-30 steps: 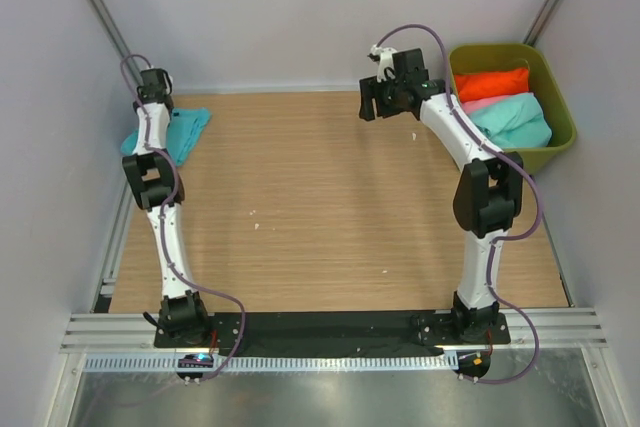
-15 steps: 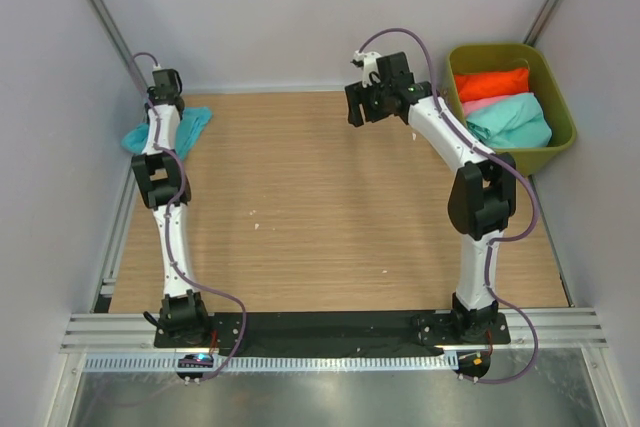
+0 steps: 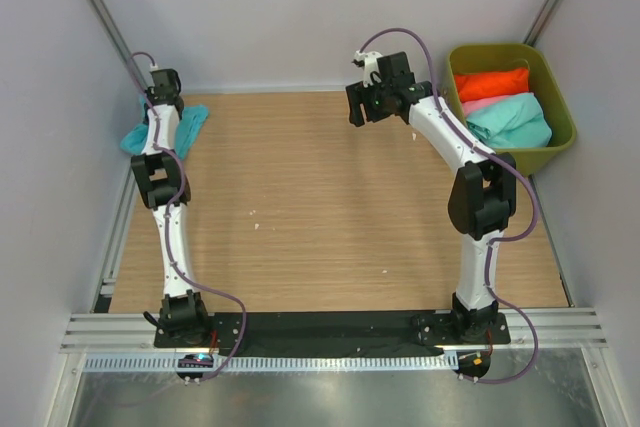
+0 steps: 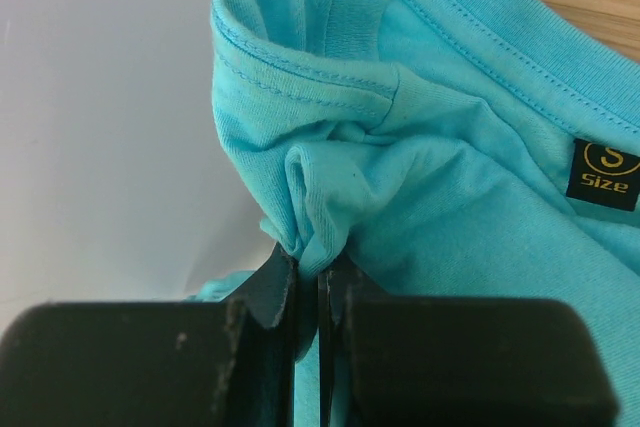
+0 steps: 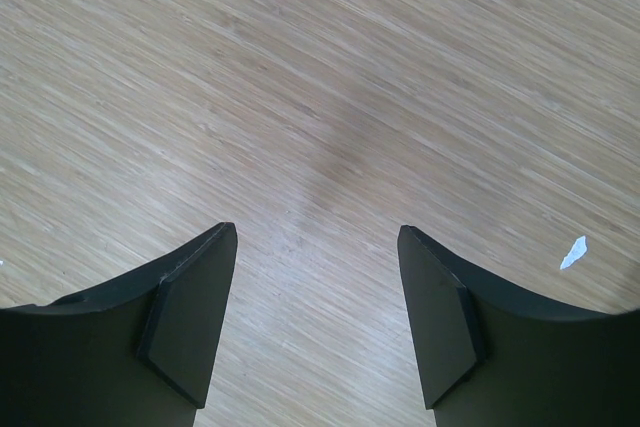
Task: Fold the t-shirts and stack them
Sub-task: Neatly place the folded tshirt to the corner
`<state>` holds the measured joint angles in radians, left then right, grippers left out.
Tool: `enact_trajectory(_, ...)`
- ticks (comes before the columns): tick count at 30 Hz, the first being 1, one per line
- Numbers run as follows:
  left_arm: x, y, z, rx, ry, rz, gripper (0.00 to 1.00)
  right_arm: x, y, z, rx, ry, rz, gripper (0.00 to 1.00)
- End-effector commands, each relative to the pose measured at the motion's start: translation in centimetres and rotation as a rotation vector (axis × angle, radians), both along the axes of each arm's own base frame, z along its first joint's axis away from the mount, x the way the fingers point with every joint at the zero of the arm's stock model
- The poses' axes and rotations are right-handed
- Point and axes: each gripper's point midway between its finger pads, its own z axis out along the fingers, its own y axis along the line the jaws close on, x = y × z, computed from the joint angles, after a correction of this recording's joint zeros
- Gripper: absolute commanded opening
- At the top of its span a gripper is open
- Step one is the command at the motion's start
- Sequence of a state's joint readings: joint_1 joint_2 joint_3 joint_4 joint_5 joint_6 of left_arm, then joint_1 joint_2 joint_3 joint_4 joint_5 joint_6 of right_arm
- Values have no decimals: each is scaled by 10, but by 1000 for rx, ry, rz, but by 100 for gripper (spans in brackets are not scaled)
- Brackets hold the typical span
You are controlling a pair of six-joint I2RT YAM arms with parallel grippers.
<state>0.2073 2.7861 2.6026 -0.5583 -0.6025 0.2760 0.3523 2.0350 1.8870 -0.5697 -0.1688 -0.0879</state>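
Robot lab cell, white panels (image 3: 300, 17), aluminium rails (image 3: 100, 330)

The turquoise-blue t-shirt (image 4: 450, 197) ran out of view above and right of the left pincer (image 4: 316, 275), its pinched fold lost between the closed fingers. Right of the right pincer (image 5: 316, 267), a white fleck (image 5: 573, 252) was too small to identify.

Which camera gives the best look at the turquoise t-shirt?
The left wrist view: the turquoise t-shirt fills it, with collar, size label and the fold pinched in the left gripper. The top view shows a small bunch by the left arm; the right wrist view, none.
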Motion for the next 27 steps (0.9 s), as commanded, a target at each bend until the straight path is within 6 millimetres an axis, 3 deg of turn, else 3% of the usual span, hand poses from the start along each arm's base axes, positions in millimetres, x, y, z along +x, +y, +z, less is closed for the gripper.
enact_trajectory(1, 7, 11, 33, 40, -97, 40, 0, 1, 0, 50, 25, -110, 3, 72)
enact_trajectory(14, -1, 29, 36, 73, -83, 67, 0, 2, 2, 47, 28, -106, 8, 72)
enact_trajectory(27, 17, 13, 35, 56, -98, -27, 0, 4, 2, 43, 28, -95, 3, 72)
